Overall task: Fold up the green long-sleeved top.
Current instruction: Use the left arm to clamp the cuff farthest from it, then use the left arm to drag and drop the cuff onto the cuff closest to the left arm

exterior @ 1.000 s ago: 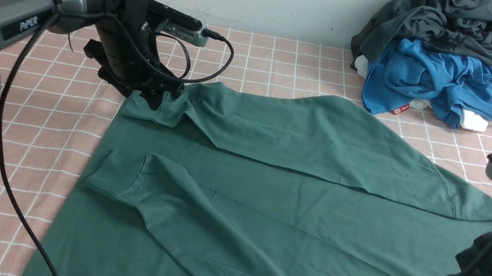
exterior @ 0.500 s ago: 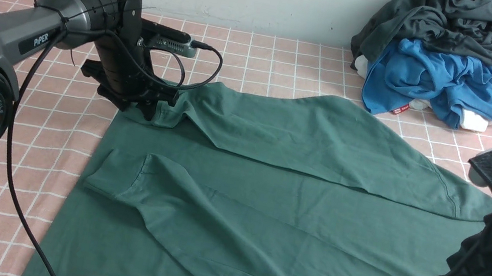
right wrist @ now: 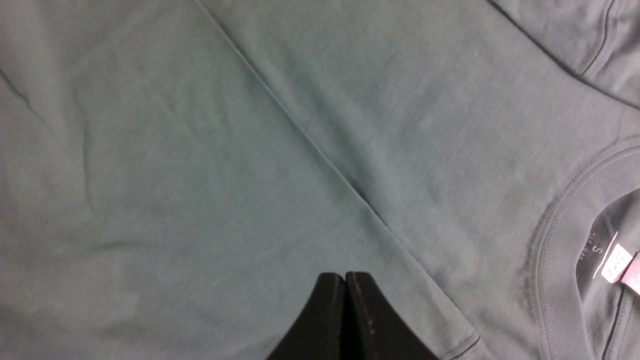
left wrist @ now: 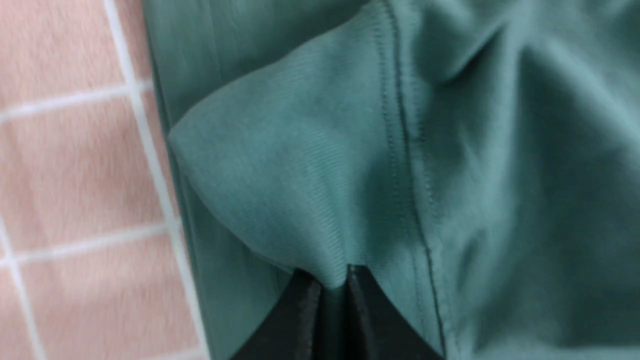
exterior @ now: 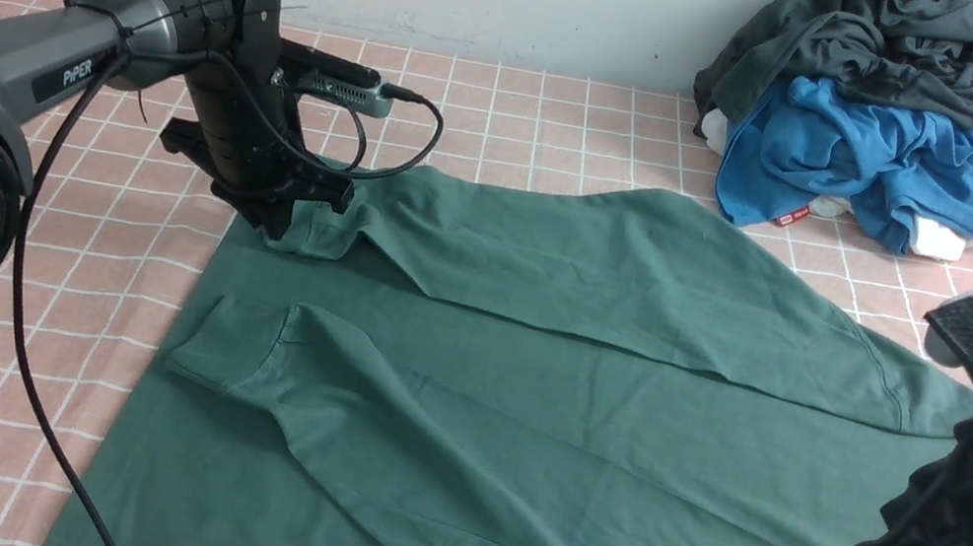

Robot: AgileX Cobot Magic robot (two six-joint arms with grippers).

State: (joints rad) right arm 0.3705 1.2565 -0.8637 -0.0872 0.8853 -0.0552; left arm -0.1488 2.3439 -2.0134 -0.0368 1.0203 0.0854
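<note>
Item: green long-sleeved top (exterior: pixel 711 473), spreading across the table (exterior: pixel 98 265) beneath and before both claws, its far sleeve (exterior: pixel 567 267) lying across the body and running from the left claw towards the robot's right.

Step in hand, as judged: folding the sleeves inward. The left gripper (left wrist: pixel 332 285) is pinching the cuff end of the far sleeve, its fingers clamping on a ridge of cloth. The near sleeve (exterior: pixel 378 434) is lying slantwise over the body, nearer the robot than that claw.

Second claw: the right gripper (right wrist: pixel 345 280), its fingers together, with no cloth showing between them, hanging over the body of the top, near the collar (right wrist: pixel 542 240).

Next move, as judged: calling for the left claw to be laying the cuff flat within the body's edge, then letting go without dragging; the pinched ridge may be creasing or pulling back.

Beyond the claws, towards the robot's right: blue garment (exterior: pixel 876 162) and dark grey garment (exterior: pixel 887 44), lying heaped.

Differences from the earliest frame: the left claw is now closing on the cuff; the cuff end is sitting slightly inward, towards the robot's right, exposing more body cloth beside it. The right arm is showing farther inward. The near sleeve is keeping its place.
</note>
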